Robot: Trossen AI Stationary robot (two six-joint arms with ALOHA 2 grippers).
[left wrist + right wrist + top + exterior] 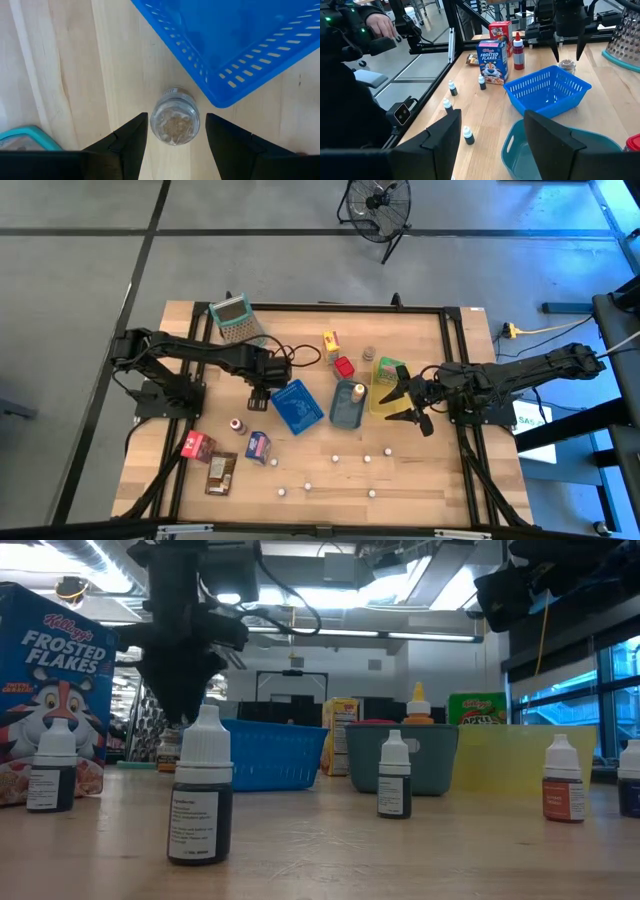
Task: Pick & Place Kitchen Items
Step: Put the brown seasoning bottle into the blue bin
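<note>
Spice jar between open left jaws

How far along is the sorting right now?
Barely started: the blue basket looks empty. The left gripper hangs open over a small clear jar beside that basket, nothing held. The right gripper waits open. The Frosted Flakes box and dropper bottles remain loose.

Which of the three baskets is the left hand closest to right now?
The blue basket: the left hand hangs open over a small jar at its corner. The teal and yellow baskets sit further right.
</note>
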